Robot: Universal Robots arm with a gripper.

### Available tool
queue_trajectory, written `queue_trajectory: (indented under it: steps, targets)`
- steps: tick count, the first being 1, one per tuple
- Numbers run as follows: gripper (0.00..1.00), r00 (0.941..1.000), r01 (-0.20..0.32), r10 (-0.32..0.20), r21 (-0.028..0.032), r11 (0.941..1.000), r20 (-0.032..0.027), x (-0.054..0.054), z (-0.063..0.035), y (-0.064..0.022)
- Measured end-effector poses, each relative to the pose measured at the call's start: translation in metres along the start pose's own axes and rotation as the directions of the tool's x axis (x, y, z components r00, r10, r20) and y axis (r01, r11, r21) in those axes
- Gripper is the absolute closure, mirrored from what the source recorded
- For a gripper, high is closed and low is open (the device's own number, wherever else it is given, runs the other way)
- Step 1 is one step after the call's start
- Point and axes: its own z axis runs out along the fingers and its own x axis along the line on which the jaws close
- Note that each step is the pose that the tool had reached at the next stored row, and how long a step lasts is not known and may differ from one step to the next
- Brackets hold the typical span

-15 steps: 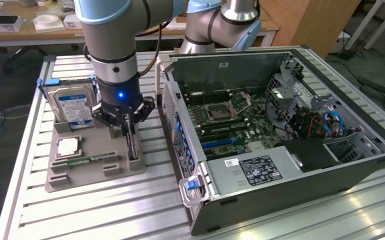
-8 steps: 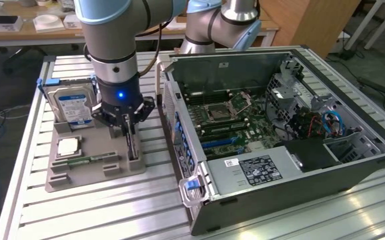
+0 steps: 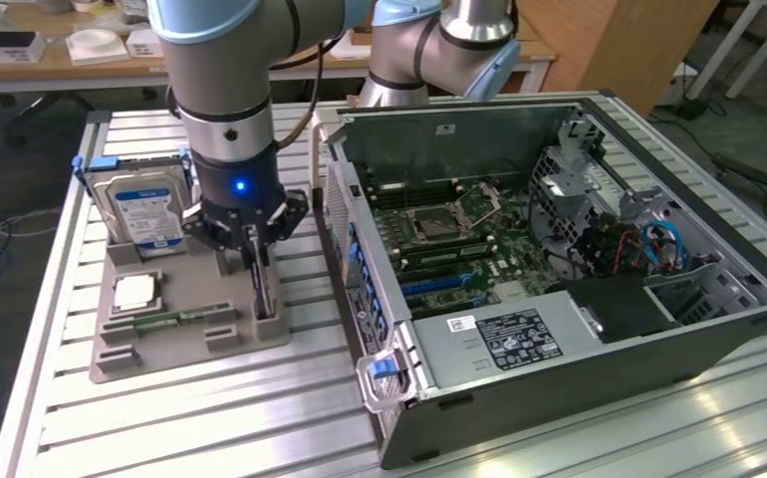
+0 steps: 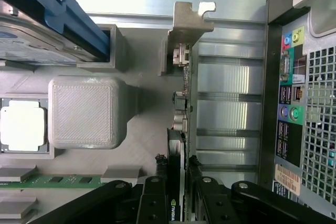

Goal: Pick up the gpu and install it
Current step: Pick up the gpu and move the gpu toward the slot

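gpu stands on edge in the slot along the gray tray's edge nearest the open PC case, with its metal bracket at one end. The tool is clamped on the card's upper edge, a finger on each face. Hard drive, CPU and memory stick sit in the same tray on the desk.

You can count one gpu, one hard drive, one processor chip and one green memory stick; that makes four parts, each a single item. You have one grey tray and one open computer case; above them you have one gripper.
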Motion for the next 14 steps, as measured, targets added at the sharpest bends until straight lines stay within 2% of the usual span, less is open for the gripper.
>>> queue_trajectory:
  steps: [14]
  targets:
    - [0.74, 1.0000, 0.000, 0.000, 0.0000, 1.0000, 0.0001, 0.000, -0.0181, 0.0006]
